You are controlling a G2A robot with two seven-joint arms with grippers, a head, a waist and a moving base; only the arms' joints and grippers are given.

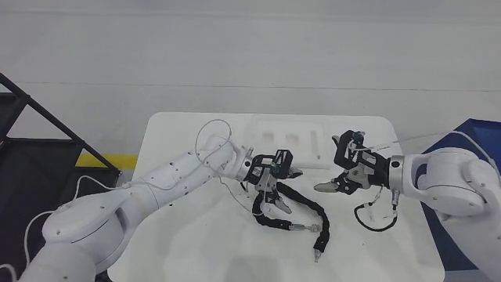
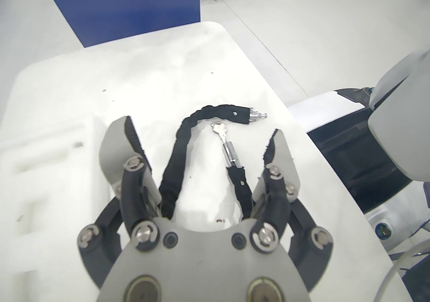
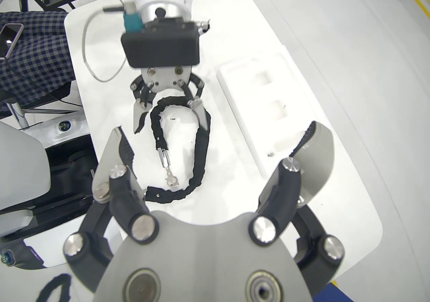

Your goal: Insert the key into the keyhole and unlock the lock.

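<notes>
Left end effector [image 2: 201,131] is hanging released, its fingers [image 2: 127,148] spread wide and straddling the bend of the black fabric-sleeved chain lock [image 2: 171,179], which is lying in a loop around the middle of the surface [image 1: 168,157], toward the edge on the robot's side. The key [image 2: 220,130] is sitting with its blade in the silver lock barrel [image 2: 231,153], so key and barrel are sharing one long axis. That axis is running straight out from between the left fingers, with the key's head pointing away from them. The chain's pin end [image 2: 257,115] is lying free just beside the key's head and apart from the barrel, so the lock is looking already unlatched. Right end effector [image 3: 215,130] is hovering released as well, facing the left one across the loop, with the key's head lying toward it. The left one is probably a little nearer the barrel, the right better placed for the key's head. A white foam tray [image 3: 242,108] is resting along the far edge. No writing is legible on the key or the lock.
</notes>
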